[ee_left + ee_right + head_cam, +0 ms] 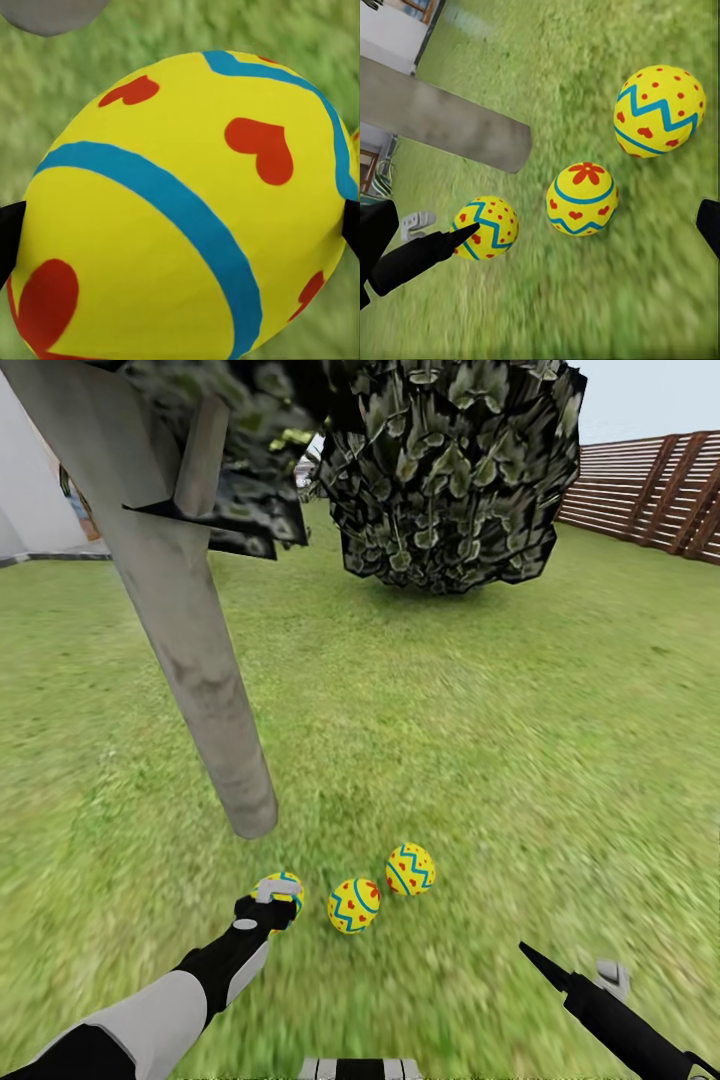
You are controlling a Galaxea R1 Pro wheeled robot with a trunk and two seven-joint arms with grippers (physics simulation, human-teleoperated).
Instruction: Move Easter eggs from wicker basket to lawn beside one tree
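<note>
Beside the foot of the tree (215,700), on the lawn (500,760), two Easter eggs already lie free: the middle egg (354,905) and the far egg (411,869), near each other but apart. The third egg (281,888) sits at the tip of the left claw (270,908), just beside the pale trunk's base. By the look of it, this is the closing step: the last egg being set down next to the same tree. The next move would call for the left claw to part its fingers and draw back without nudging the egg into a roll.

From the left wrist, that egg (187,210) is seen close up, with a dark finger (7,240) touching it at either side, so the left claw is gripping it; whether it rests on the grass cannot be told. From the right wrist, all three eggs line up on the grass, and the right claw (547,232) is spread wide and holds nothing. The basket's whereabouts cannot be told.
</note>
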